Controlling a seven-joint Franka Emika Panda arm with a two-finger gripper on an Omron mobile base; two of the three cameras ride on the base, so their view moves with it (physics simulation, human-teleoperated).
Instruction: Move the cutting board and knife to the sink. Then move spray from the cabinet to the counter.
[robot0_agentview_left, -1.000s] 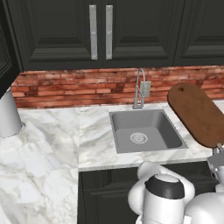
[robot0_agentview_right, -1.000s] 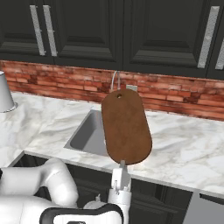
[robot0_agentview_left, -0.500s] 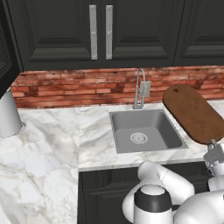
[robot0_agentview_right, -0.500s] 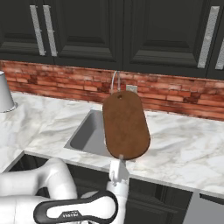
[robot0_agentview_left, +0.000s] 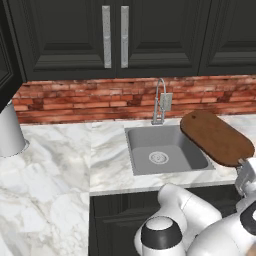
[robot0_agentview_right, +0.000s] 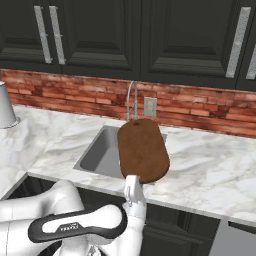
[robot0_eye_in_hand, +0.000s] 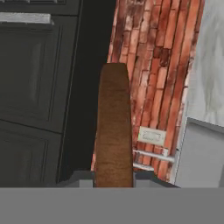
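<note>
Brown wood, smooth and evenly coloured: the large flat wooden cutting board (robot0_agentview_left: 216, 137), an oblong with rounded corners, is lifted above the white marble counter with grey veins (robot0_agentview_left: 60, 175). Its long axis runs away from the robot toward the red brick wall (robot0_agentview_left: 90, 100). The far rounded end points at the wall and reaches close to the tap; the near end narrows down into the robot's gripper (robot0_agentview_right: 133, 186). In the left base view the board lies over the right edge of the sink and the counter beside it, slanting from the lower right up to the left. In the right base view it hangs over the right half of the sink, tilted, with its broad face toward the camera. In the hand view the board (robot0_eye_in_hand: 113, 127) is seen almost edge-on, a tall narrow brown strip rising straight up from between the fingertips.

The gripper is pressed together on the narrow end of the board, pinching it from both faces.

The square grey steel sink (robot0_agentview_left: 165, 155) is sunk into the counter, with a round drain at the middle of its floor. Nothing lies in the visible part of the basin. A curved silver tap (robot0_agentview_left: 159, 100) stands at its back rim against the brick.

A pale grey round container (robot0_agentview_left: 10, 132) stands on the counter at far left. Dark charcoal wall cabinets with long metal handles (robot0_agentview_left: 115, 35) hang above, doors closed.
</note>
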